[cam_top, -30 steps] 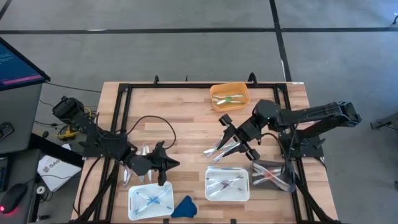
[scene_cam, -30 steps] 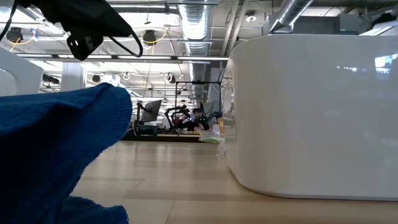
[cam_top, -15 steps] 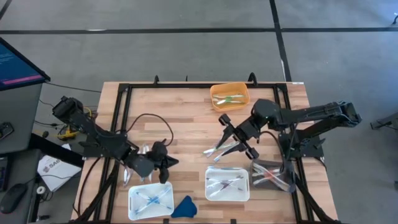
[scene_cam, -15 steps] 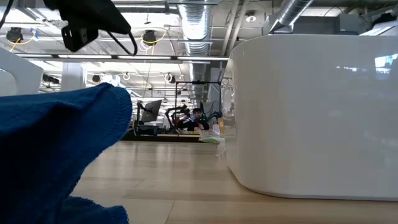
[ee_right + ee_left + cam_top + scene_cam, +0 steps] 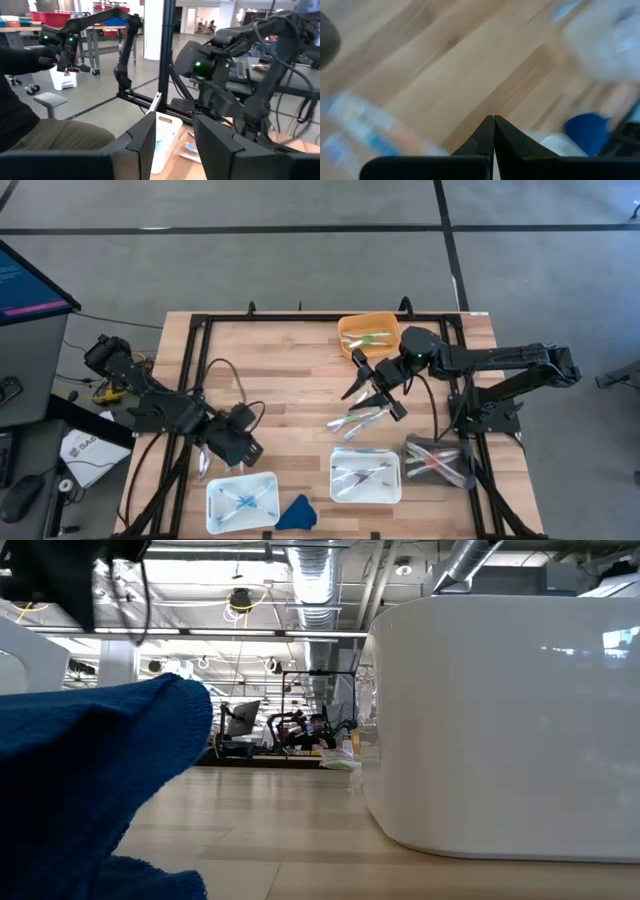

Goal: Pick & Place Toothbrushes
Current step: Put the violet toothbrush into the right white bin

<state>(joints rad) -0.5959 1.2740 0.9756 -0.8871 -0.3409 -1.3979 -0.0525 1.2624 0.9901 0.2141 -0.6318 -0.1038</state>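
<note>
Sorting looks to be between picks, as neither arm holds anything. Nearest, two white trays point(image 5: 241, 502) point(image 5: 366, 475) hold a few crossed toothbrushes, a blue cloth point(image 5: 296, 511) lying between them and a clear bin point(image 5: 438, 461) of brushes to the right. Just beyond the left tray, the left gripper point(image 5: 238, 444) hangs with fingers pressed together, empty. Loose toothbrushes point(image 5: 357, 420) lie mid-table; above their far side the right gripper point(image 5: 372, 384) hovers, fingers apart, empty. Next it would have to drop onto one brush and close. Farther off sits an orange bin point(image 5: 369, 334) with brushes. The wooden table point(image 5: 290, 360) stands on grey floor; workshop benches show behind.
</note>
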